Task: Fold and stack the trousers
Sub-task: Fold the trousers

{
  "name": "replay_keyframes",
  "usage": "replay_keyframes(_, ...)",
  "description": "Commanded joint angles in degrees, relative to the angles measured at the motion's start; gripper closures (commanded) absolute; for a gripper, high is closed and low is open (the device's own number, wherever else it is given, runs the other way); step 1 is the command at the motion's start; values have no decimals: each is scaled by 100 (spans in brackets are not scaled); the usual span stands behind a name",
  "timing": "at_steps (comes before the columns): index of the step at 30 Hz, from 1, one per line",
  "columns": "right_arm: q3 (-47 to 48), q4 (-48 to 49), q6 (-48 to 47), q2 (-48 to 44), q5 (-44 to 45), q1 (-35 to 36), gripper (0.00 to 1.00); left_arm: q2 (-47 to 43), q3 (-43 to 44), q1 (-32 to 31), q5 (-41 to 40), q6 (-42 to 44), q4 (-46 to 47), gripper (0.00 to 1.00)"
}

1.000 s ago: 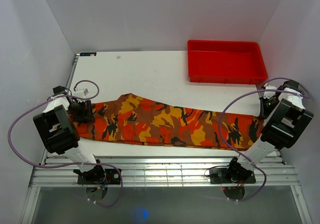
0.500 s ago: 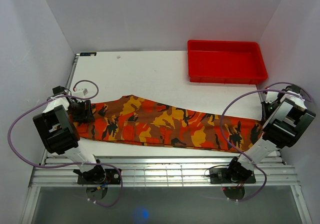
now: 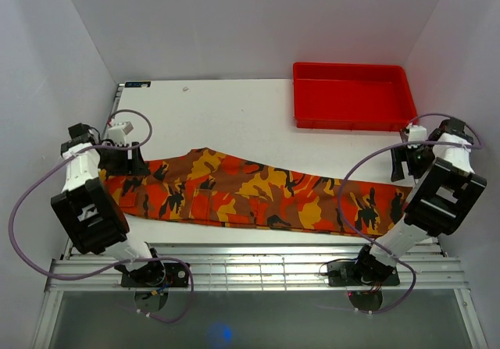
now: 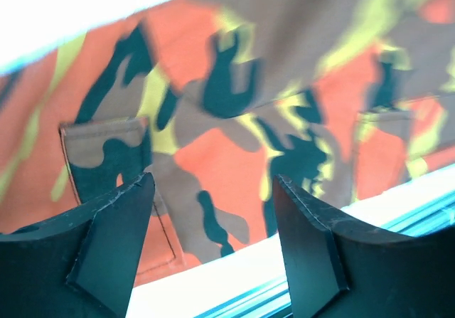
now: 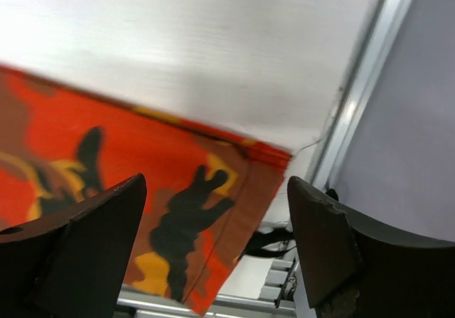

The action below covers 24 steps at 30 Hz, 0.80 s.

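Note:
The camouflage trousers [image 3: 250, 189] lie stretched flat across the white table, waist to the left and leg ends to the right. My left gripper [image 3: 131, 162] hovers open over the waist end. In the left wrist view a back pocket of the trousers [image 4: 234, 97] shows between and beyond the spread jaws of the gripper [image 4: 213, 183], which hold nothing. My right gripper [image 3: 405, 162] hangs open above the leg end. The right wrist view shows the hem corner of the trousers [image 5: 106, 154] lying free below the gripper [image 5: 217, 184], near the table's edge.
A red plastic tray [image 3: 353, 95] stands at the back right of the table. A slatted aluminium strip [image 3: 250, 267] runs along the near edge by the arm bases. White walls close in on both sides, and a metal rail [image 5: 359, 104] borders the table's right edge.
The right gripper has opened and let go of the leg end, which now lies flat. The left jaws have spread wider. Both arms have drawn up off the cloth.

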Motion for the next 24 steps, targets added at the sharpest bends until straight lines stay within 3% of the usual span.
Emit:
replay_keyframes(1, 70, -843, -457, -896, -845, 376, 14, -796, 455, -1, 1125, 1117, -936, 21)
replay_keyframes(4, -228, -1291, -598, -1213, -846, 956, 17, -990, 447, -37, 1039, 1778, -1342, 21)
replay_keyframes(9, -1043, -1460, -467, -1223, -830, 1703, 21, -570, 227, -168, 881, 1964, -1782, 28)
replay_keyframes(16, -1793, -108, -352, -363, 462, 1862, 23, -481, -845, -423, 38, 805, -342, 30)
replay_keyframes(19, -1627, 385, -185, 174, 841, 1854, 24, -358, -995, -432, -147, 269, 159, 29)
replay_keyframes(24, -337, 632, 218, 1088, 1009, 1985, 24, -94, -882, -423, -385, -565, 854, 28)
